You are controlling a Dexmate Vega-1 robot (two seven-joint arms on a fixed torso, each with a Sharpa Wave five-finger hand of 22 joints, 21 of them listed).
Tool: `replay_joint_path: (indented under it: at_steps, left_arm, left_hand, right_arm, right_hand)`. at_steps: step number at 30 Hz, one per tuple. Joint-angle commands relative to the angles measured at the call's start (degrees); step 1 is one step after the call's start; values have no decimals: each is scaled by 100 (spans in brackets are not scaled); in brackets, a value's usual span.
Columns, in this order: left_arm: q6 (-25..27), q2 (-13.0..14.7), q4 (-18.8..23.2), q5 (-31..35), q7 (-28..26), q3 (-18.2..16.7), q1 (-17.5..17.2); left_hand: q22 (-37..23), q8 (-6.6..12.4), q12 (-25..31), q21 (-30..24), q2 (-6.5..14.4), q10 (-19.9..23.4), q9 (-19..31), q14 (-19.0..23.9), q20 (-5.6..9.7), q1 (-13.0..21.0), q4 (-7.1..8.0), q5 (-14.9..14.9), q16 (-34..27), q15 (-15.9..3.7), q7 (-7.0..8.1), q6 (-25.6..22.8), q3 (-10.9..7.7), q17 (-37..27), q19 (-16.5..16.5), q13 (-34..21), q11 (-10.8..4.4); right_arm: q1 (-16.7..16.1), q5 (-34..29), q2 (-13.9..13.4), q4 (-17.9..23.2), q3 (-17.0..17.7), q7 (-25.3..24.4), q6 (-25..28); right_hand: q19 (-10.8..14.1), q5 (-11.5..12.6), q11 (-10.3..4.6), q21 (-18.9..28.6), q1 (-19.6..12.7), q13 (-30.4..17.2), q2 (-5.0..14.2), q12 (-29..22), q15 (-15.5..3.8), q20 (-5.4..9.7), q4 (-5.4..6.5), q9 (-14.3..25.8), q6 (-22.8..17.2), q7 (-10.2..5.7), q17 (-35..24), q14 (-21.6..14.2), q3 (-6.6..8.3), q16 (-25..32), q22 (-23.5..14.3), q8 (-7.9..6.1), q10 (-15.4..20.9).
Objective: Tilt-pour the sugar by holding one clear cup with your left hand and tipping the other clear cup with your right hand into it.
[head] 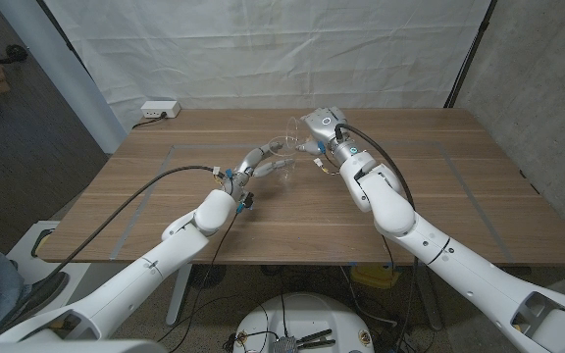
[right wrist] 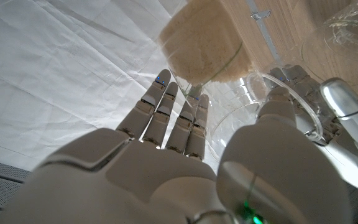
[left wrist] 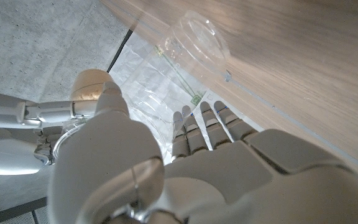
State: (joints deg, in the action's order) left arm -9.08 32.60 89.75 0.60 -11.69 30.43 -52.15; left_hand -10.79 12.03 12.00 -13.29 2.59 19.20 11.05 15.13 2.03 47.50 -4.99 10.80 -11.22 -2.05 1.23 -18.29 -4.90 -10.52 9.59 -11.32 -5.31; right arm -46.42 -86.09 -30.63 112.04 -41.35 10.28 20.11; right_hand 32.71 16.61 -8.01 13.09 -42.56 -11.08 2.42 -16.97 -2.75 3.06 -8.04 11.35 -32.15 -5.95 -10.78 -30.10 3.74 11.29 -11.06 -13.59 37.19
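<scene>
My right hand [head: 323, 127] grips a clear cup with sugar [head: 295, 133] above the table's middle, a little behind the other cup. In the right wrist view the sugar cup [right wrist: 204, 43] sits between the fingers and thumb of that hand [right wrist: 166, 162], with the tan-brown sugar heaped in its base. My left hand [head: 255, 160] holds the second clear cup [head: 281, 171] low over the wooden table [head: 439, 216]. The left wrist view shows this cup [left wrist: 194, 40] looking empty, with its base toward the wood and my left hand [left wrist: 185, 168] around its wall.
A white power strip [head: 159, 110] lies at the table's far left corner. Grey tape lines [head: 135, 201] mark a rectangle on the wood. A white sheet [head: 263, 49] hangs behind. A person's shoe [head: 37, 291] is on the floor at the near left.
</scene>
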Motion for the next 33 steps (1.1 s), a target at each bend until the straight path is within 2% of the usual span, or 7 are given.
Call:
replay_joint_path:
  at_steps: [1, 12, 14, 22, 31, 32, 33]
  left_arm:
    - [25, 36, 86, -40, -7, -42, -83]
    - [54, 64, 169, -33, 8, -46, -83]
    - [64, 76, 196, -36, 21, -49, -83]
    - [55, 92, 237, -37, 22, -61, -87]
    - [50, 111, 236, -74, 28, -89, -103]
    - [49, 111, 235, -76, 30, -89, -102]
    - [44, 110, 231, -70, 26, -88, -100]
  left_hand:
    - [-18, -3, -15, 8, 46, 32, 24, -7, 132, 14, -2, -2, 10, -145, -35, -34, 30, -29, -7, -23, 11]
    - [-18, 0, -8, 9, 46, 57, 24, 12, 149, 28, -6, -2, 4, -150, -39, -50, 36, -27, 5, -23, 36]
    - [-18, 1, -10, 10, 46, 53, 24, 12, 150, 31, -7, -2, 5, -152, -39, -53, 37, -27, 5, -23, 7]
    - [-18, 2, -6, 11, 53, 69, 23, 31, 155, 40, -8, -1, 0, -146, -47, -66, 40, -26, 13, -23, 44]
    - [-18, 2, -6, 12, 56, 74, 23, 48, 144, 45, -6, -2, -4, -140, -51, -73, 45, -26, 21, -22, 44]
    - [-18, 1, -4, 12, 57, 81, 23, 52, 142, 47, -7, -2, -5, -145, -53, -71, 45, -26, 22, -22, 8]
    - [-18, -1, -3, 11, 60, 85, 23, 52, 142, 51, -8, -1, -4, -143, -57, -69, 44, -26, 27, -22, 40]
  right_arm:
    - [10, -340, 15, 33, 12, -87, -222]
    - [123, -544, 28, -21, -6, -144, -432]
    - [153, -547, 28, -21, -2, -86, -480]
    - [262, -692, -3, -38, -41, 4, -654]
    - [226, -813, -74, 15, -6, -106, -705]
    - [214, -820, -55, 17, -1, -100, -688]
    - [214, -829, -52, 33, -1, -45, -701]
  right_hand:
    - [52, -23, -26, -22, -49, -12, 71, 21, -850, 681, 22, 31, -378, -326, -22, -63, 34, 8, -20, -36, 21]
    - [49, -28, -39, -23, -84, -12, 95, 27, -857, 685, 17, 31, -389, -355, -22, -66, 50, 3, -22, -29, 28]
    - [49, -29, -43, -23, -95, -12, 102, 31, -862, 686, 14, 32, -392, -358, -22, -67, 55, 2, -22, -28, 25]
    - [54, -33, -58, -22, -125, -12, 119, 33, -870, 699, 9, 32, -410, -368, -21, -82, 67, 4, -23, -27, 35]
    - [47, -41, -68, -25, -150, -12, 136, 40, -873, 708, 7, 33, -426, -384, -21, -85, 77, 0, -25, -23, 37]
    - [46, -42, -72, -25, -153, -12, 137, 44, -876, 710, 7, 33, -427, -387, -21, -81, 78, -2, -25, -22, 31]
    - [47, -42, -72, -24, -156, -11, 139, 46, -879, 712, 7, 33, -434, -389, -21, -77, 79, -4, -26, -24, 27]
